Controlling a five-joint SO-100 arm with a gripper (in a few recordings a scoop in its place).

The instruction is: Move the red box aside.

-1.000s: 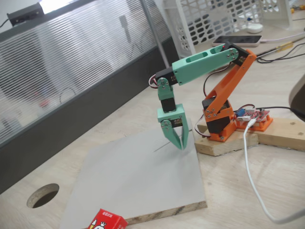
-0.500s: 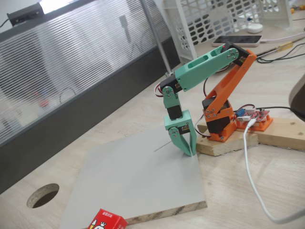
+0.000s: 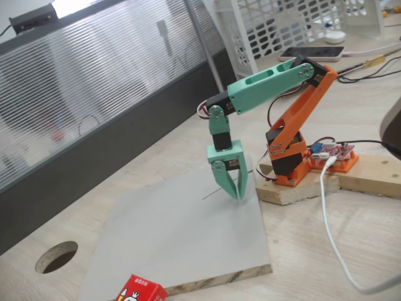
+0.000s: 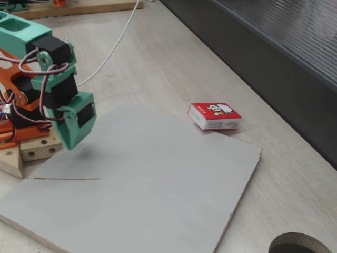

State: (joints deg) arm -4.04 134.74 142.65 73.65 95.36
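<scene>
Pale wooden counter (image 3: 326, 251) is carrying a grey board (image 4: 147, 184). At its 1 o'clock edge, the red box (image 4: 215, 116) is lying flat. Green jaws are hanging nearly closed and holding nothing, at the board's 9 o'clock side, well apart from it.

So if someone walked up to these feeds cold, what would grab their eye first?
Probably the green and orange arm, bent down so that its hand hangs just above the grey board, near the board's edge by the arm's base. Next, the red box, lying flat on the table against the board's adjacent edge, well away from the hand.
</scene>
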